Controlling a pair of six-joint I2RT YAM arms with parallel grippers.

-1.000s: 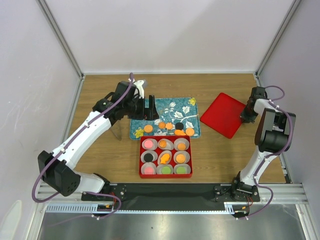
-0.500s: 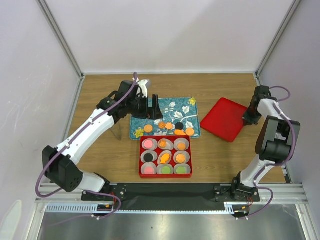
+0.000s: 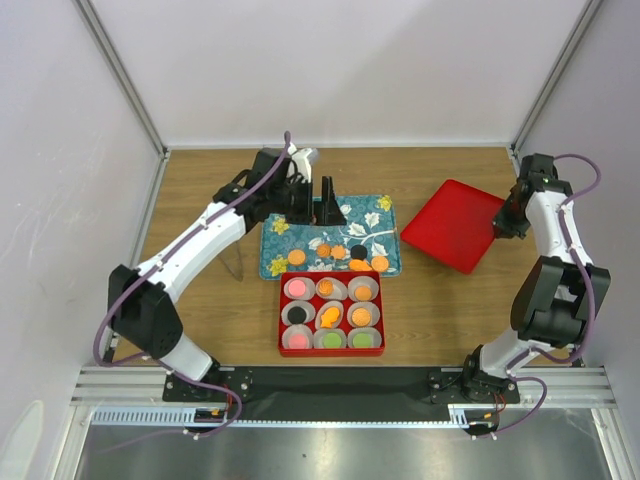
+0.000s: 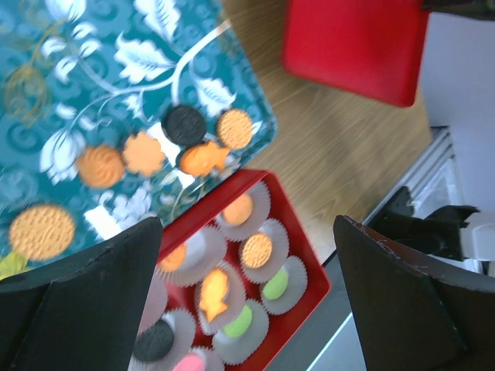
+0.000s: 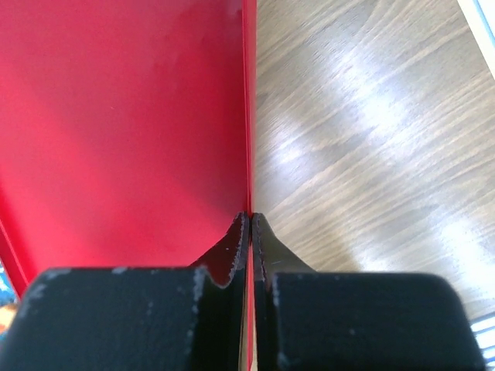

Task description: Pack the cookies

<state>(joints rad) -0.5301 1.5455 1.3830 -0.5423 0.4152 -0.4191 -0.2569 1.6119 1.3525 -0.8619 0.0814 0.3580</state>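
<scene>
Seemingly closing up: right hand (image 5: pixel 249 222) pinches the red lid (image 5: pixel 124 116) by its edge, left hand (image 4: pixel 247 239) hangs wide above spare cookies (image 4: pixel 100 165); lid must cover box (image 3: pixel 282 330).

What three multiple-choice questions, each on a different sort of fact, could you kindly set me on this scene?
1. Where do the unpacked cookies lie? A on the teal tray; B on the red lid; C on bare wood.
2. How many paper cups does the red box hold? A six; B nine; C twelve.
3. The right pincer is: A open; B shut on the lid's edge; C holding a cookie.
Key: 1 A, all six sit on the tray; 2 B, three rows of three; 3 B, it pinches the lid's rim.
</scene>
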